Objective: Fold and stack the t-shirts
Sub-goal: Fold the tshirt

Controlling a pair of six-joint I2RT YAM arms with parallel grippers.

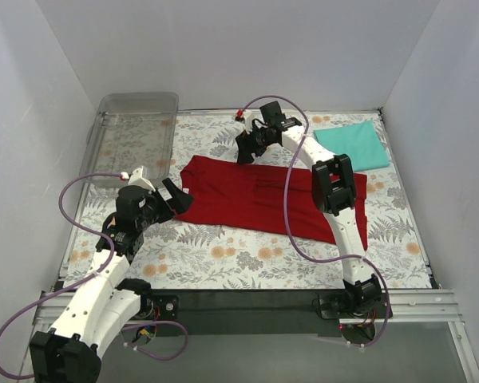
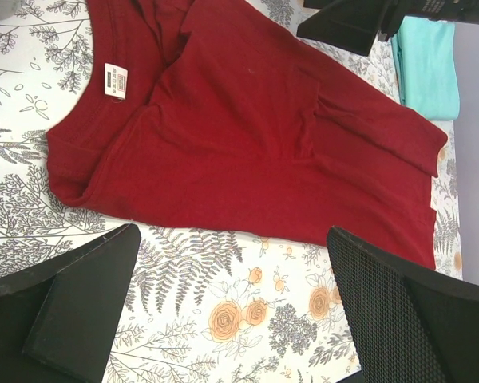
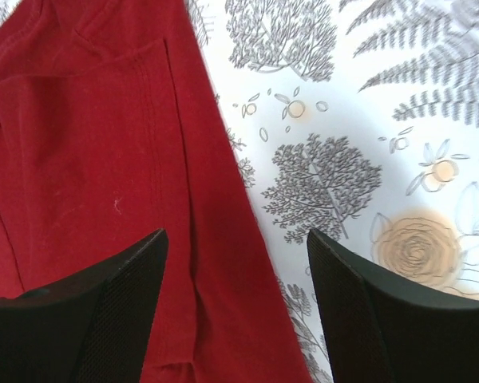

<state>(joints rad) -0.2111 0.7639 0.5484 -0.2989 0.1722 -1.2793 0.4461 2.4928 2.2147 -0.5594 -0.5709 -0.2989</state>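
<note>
The dark red t-shirt lies folded lengthwise across the middle of the floral mat, its collar end with a white tag to the left. The teal t-shirt lies folded at the back right. My left gripper hangs open just off the red shirt's left end; in its wrist view the gripper has only mat between its fingers, and the red shirt lies beyond them. My right gripper stands open at the shirt's far edge. In its own view the gripper straddles the hem of the red shirt.
A clear plastic tray stands at the back left corner. The floral mat covers the table between white walls. The right arm reaches over the red shirt's right half. The teal shirt shows in the left wrist view.
</note>
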